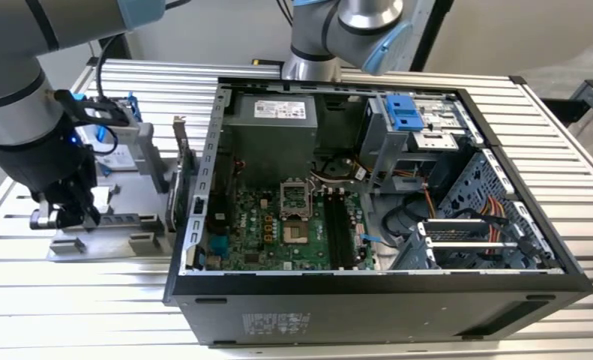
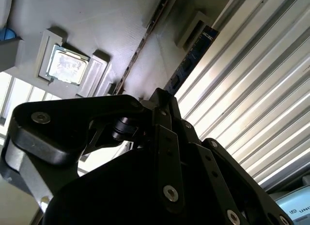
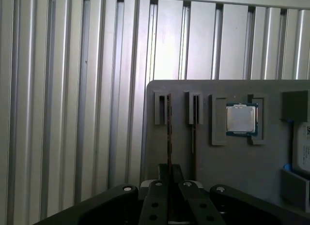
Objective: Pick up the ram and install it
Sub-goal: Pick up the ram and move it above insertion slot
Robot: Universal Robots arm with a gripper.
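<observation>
Jaws are being pressed almost together on the ram (image 3: 169, 138), which is being pinched along its thin edge by the gripper (image 3: 169, 169), with its far end clear of the slots of the grey tray (image 3: 232, 162). Its dark blue face is being presented in the second wrist view — in the first wrist view it is being seen edge-on. At the exterior view's left, the gripper is being held low over the tray, beside the open computer case (image 1: 376, 315).
</observation>
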